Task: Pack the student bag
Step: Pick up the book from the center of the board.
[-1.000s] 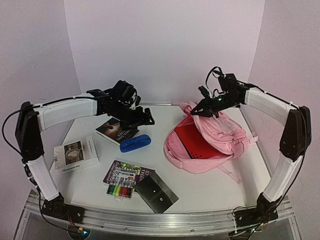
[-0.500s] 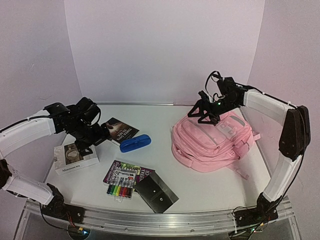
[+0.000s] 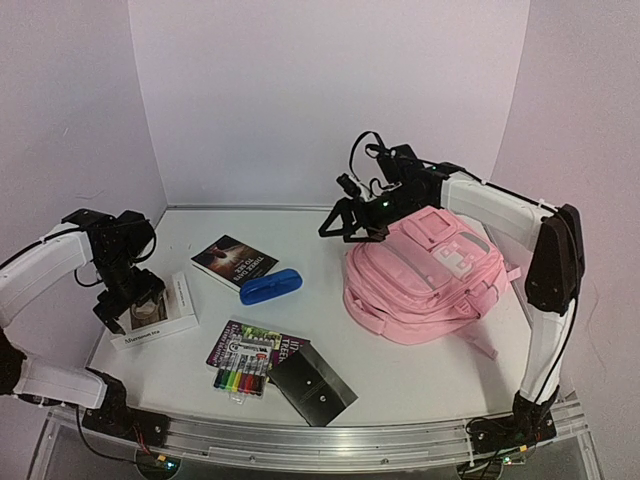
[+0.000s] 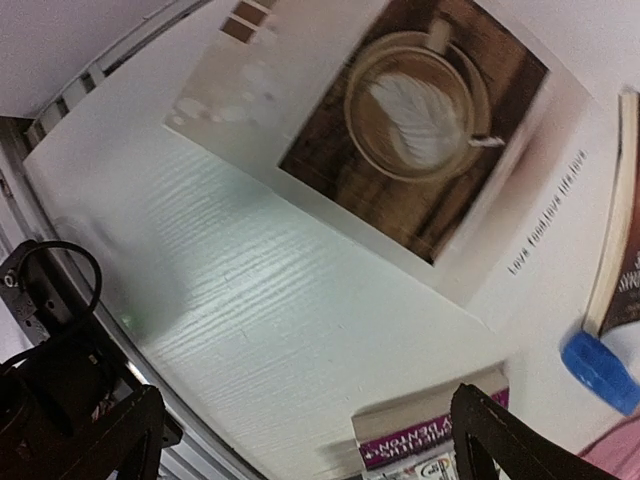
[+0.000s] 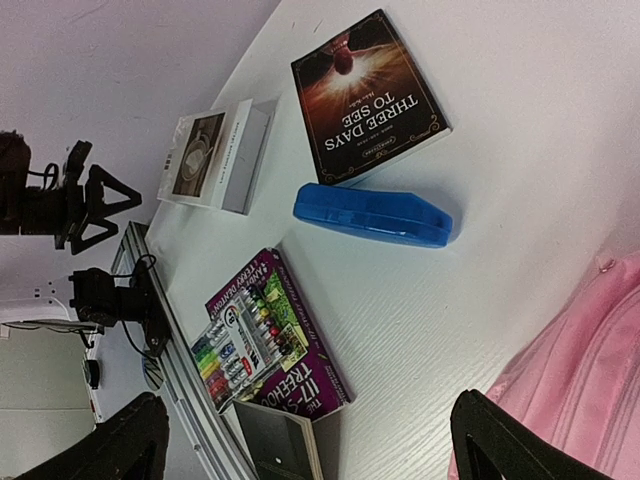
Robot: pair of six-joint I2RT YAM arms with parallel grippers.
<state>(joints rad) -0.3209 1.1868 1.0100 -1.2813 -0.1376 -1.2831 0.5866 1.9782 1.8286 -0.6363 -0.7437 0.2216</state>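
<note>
Top external view showed the student bag (image 3: 425, 280) lying flat on the table (image 3: 400, 385) at about three o'clock, pocket side up, with a strap trailing toward five o'clock. The right gripper (image 3: 345, 222) hovered just off the bag's ten o'clock edge, its claw spread and empty. The left gripper (image 3: 125, 300) hung over the white box (image 3: 160, 312) at nine o'clock, its claw likewise spread and holding nothing.

The bag looked soft, limp and probably light, so it would likely sag and fold rather than lift as one piece. A pinch on a trimmed seam or a zip pull near its top edge seemed a better hold than loose cloth.

The table was white and smooth with a faint grain, and a metal rail (image 3: 330, 438) ran along six o'clock. Plain lilac walls (image 3: 330, 100) closed in three sides.
</note>
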